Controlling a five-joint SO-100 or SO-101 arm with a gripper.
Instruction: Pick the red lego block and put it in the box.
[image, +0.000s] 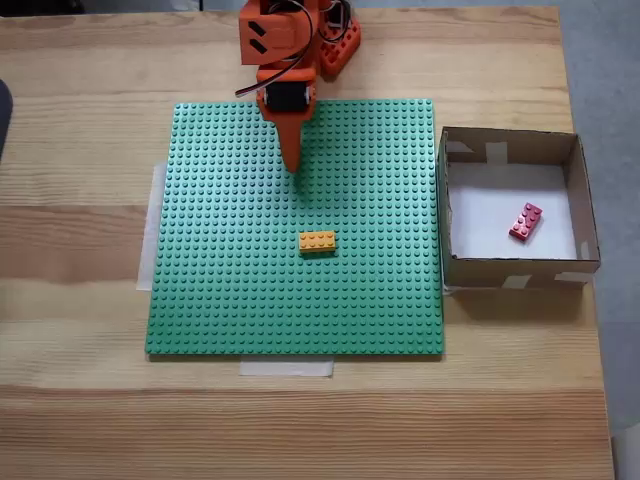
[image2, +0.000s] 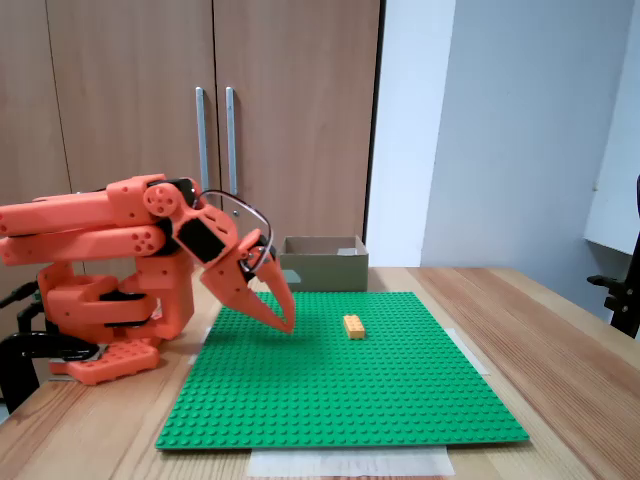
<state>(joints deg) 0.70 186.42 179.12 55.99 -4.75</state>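
The red lego block (image: 526, 222) lies tilted on the white bottom of the box (image: 510, 148), near its right side in a fixed view. The box (image2: 322, 262) stands at the back of the green plate in another fixed view, its inside hidden by its wall. My orange gripper (image: 295, 164) points down over the top middle of the green baseplate (image: 230, 280), far left of the box. The gripper (image2: 284, 322) is shut with nothing in it, its tips just above the plate.
An orange-yellow brick (image: 317, 241) sits on the baseplate near its middle, also seen as the brick (image2: 353, 326) just right of the fingertips. The arm's base (image2: 100, 320) stands at the plate's far edge. Pale tape holds the plate to the wooden table (image: 80, 400).
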